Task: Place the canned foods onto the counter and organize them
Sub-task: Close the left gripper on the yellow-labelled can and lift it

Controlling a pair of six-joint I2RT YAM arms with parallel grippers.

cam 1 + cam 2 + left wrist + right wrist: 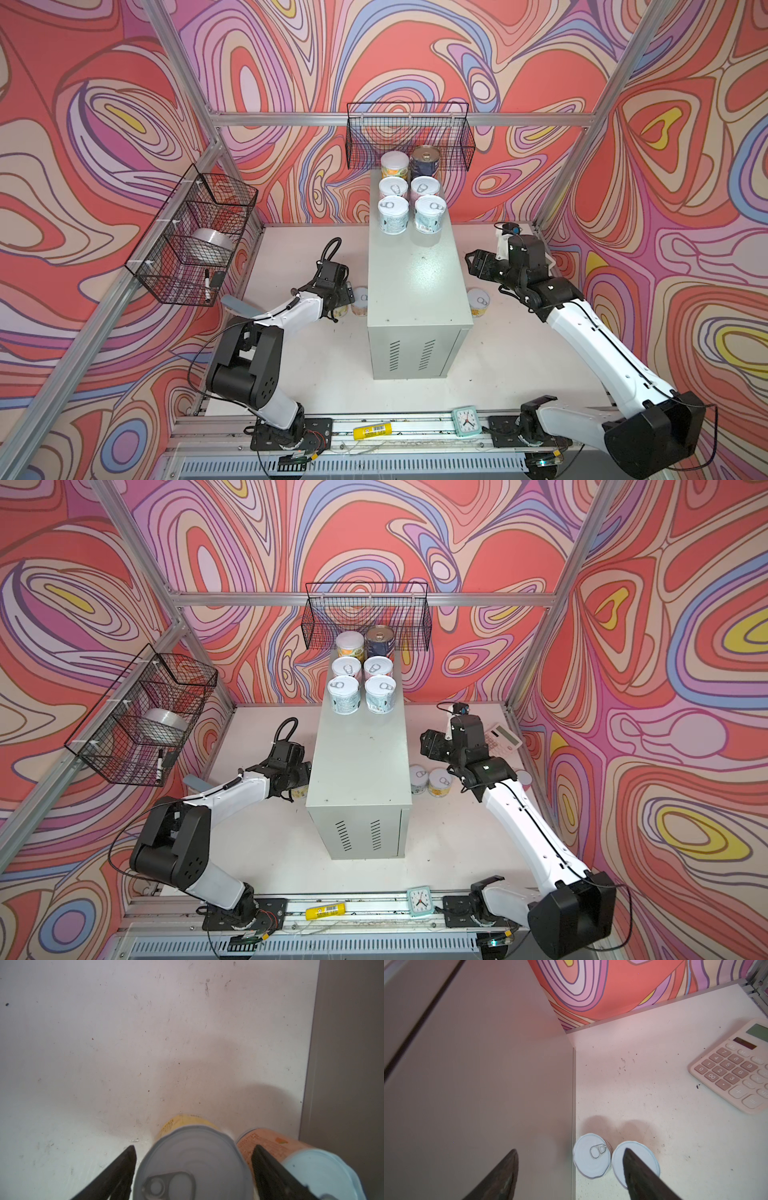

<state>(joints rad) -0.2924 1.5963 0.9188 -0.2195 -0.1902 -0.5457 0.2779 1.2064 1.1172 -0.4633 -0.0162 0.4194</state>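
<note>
The counter (415, 282) is a tall light-grey box in mid-table, and several canned foods (392, 214) stand in pairs at its far end. Down at its left side, my left gripper (194, 1147) is open, with a finger close on each side of a yellow-labelled can (193, 1167) that stands on the table. An orange-labelled can (270, 1145) stands right beside it, next to the counter wall (349, 1064). My right gripper (570, 1149) hangs open and empty beside the counter's right side (477, 1084). Two cans (591, 1156) (643, 1157) stand on the table below it.
A black wire basket (409, 135) hangs on the back rail. Another (195, 232) on the left holds a silver tape roll. A pink calculator (733, 1068) lies at the table's far right. A small clock (466, 419) and a yellow tube (372, 430) lie on the front rail.
</note>
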